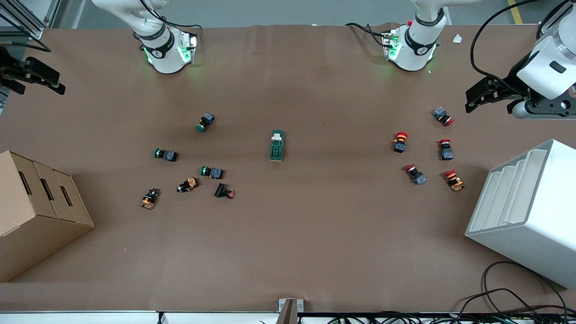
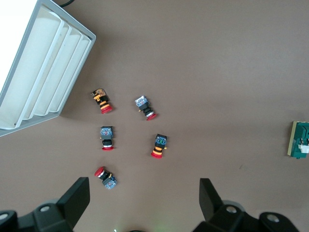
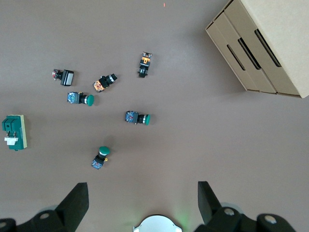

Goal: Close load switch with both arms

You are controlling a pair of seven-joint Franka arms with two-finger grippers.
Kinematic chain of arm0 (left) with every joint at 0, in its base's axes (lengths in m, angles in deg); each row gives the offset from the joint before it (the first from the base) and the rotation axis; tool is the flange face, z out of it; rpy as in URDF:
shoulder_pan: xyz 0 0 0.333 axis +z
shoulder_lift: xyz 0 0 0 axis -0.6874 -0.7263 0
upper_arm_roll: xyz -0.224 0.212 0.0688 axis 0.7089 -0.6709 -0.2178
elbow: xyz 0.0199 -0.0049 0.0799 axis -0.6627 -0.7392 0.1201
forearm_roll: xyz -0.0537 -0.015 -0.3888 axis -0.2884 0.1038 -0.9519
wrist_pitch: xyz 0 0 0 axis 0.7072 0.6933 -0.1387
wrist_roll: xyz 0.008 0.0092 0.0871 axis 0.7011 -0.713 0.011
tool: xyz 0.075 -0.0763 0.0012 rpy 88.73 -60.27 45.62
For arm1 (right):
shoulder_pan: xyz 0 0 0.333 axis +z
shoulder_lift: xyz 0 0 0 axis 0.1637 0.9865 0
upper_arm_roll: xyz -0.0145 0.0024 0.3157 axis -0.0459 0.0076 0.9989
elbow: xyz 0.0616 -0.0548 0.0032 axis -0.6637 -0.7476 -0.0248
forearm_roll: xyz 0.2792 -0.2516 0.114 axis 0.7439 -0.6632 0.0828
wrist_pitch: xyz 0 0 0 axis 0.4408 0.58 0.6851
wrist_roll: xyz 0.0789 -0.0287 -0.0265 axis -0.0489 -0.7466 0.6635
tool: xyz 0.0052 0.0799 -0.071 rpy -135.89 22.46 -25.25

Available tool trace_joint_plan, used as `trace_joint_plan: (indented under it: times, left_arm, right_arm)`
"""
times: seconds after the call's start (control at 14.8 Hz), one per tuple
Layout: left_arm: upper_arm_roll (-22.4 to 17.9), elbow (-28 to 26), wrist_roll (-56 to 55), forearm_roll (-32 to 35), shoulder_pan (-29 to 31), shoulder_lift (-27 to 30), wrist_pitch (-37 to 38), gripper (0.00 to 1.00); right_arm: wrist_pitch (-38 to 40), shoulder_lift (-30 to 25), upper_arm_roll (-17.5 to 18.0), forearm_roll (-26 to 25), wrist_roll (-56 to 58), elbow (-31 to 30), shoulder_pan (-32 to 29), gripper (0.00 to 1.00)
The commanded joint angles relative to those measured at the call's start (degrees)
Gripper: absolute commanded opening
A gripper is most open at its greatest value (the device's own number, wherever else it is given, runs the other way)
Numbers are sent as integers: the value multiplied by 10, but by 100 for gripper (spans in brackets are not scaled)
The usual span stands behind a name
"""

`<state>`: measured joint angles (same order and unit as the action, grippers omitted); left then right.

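The load switch (image 1: 276,145), a dark-green block with a cream lever piece at the end toward the robots' bases, lies in the middle of the table. It also shows at the edge of the left wrist view (image 2: 300,139) and of the right wrist view (image 3: 14,132). My left gripper (image 1: 470,101) hangs open and empty in the air at the left arm's end of the table, over bare table beside the red-capped buttons (image 2: 144,189). My right gripper (image 1: 45,81) hangs open and empty at the right arm's end (image 3: 142,191). Both are far from the switch.
Several red-capped push buttons (image 1: 400,141) lie toward the left arm's end, next to a white slotted rack (image 1: 526,211). Several green-capped and other small buttons (image 1: 165,154) lie toward the right arm's end, next to a cardboard box (image 1: 36,211).
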<state>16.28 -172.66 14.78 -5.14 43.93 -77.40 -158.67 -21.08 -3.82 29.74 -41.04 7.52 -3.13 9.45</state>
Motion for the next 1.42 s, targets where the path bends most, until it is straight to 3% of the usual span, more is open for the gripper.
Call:
trace_joint_plan:
  times: [0.0,0.4,0.61,1.01,1.21,1.35]
  left_arm:
    - [2,4,4,1,2,5,-1,100]
    - [6,12,0,-6,-16,-4,-20,100]
    - [29,7,-20,-3,-44,-18,-47,100]
    - [99,-67,-260,24,-148,-50,-170,100]
    - [101,-71,-405,41,-237,-99,-221,100]
    - [101,-72,-499,90,-297,-141,-246,100]
  right_arm:
    - [-2,-13,-1,-3,3,-8,4,100]
    - [-3,-13,-1,-3,28,-8,2,100]
    - [-2,-13,-2,-3,26,-8,2,100]
    - [-2,7,-3,-1,25,1,-3,100]
    - [-5,15,-4,-1,27,1,-4,100]
    - [-8,43,-4,-4,29,3,-4,100]
